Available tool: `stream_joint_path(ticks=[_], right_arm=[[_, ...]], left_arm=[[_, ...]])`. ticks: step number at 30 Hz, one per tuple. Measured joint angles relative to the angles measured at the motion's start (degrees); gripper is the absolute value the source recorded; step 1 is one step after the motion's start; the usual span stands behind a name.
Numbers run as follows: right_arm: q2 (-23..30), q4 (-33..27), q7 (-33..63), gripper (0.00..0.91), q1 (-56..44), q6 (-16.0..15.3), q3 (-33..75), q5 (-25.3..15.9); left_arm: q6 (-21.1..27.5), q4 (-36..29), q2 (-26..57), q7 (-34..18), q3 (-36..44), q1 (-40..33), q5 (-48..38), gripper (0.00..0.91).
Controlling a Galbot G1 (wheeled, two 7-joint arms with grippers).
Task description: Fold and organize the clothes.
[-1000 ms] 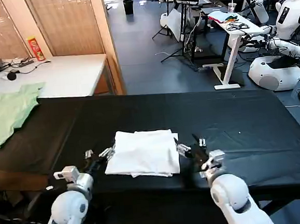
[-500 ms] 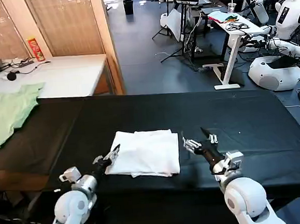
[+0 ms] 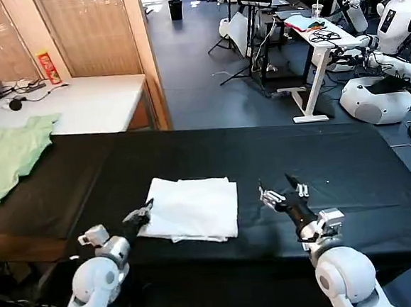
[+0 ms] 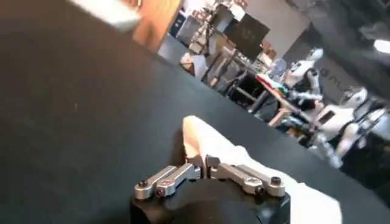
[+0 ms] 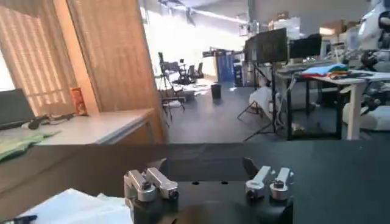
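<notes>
The white T-shirt point(image 3: 192, 208) lies between my two hands as a compact, roughly square stack on the black table point(image 3: 334, 157), layers showing along its near edge and no sleeve or hem trailing out, so I judge the folding itself to be done or very nearly so. My left hand point(image 3: 137, 218) sits at the stack's near left corner with its fingers point(image 4: 194, 163) pressed together; in the left wrist view their tips meet right at the cloth, and I cannot tell whether they pinch a thin edge of the shirt or merely touch it. My right hand point(image 3: 283, 193) hovers over bare table, apart from the shirt, which lies off to its left, and its fingers point(image 5: 266, 176) are spread with nothing between them. The print is not visible, so I take it to be folded inside or underneath. What seems left to me is the organizing part: squaring the stack if the corner under my left hand needs it, then perhaps setting the bundle in its final place. A pale green garment point(image 3: 9, 151) lies far off beyond my left hand, at the table's left end, untouched and unfolded; it is no part of this job.
</notes>
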Motion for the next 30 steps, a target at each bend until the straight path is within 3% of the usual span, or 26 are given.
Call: stream_joint_path(ticks=[6,14,19,24,30], right_arm=[[0.1,-0.9,0.9,0.878,-0.1,-0.9,0.3,-3.1],[1.0,-1.5,0.9,0.878,0.6,-1.2,-0.9,-3.5],[1.6,-1.6,0.9,0.878,0.1,-1.1,-0.8,-3.9],[1.9,-0.9,0.7,0.878,-1.2,-1.0,-0.1,-4.6],[2.5,-0.7,0.5,0.878,-2.8,-1.0,-0.5,-4.8]], left_arm=[[-0.7,-3.7,7.0,-2.1,-3.5,1.8,7.5,0.0],[0.2,-7.3,21.7,-2.8,-13.1,3.9,13.6,0.0],[1.9,-12.6,25.0,-3.5,-15.6,4.2,18.7,0.0],[2.8,-16.9,22.1,-4.7,-10.6,3.6,22.3,0.0],[1.7,-15.2,12.7,-6.2,2.9,2.1,27.1,0.0]])
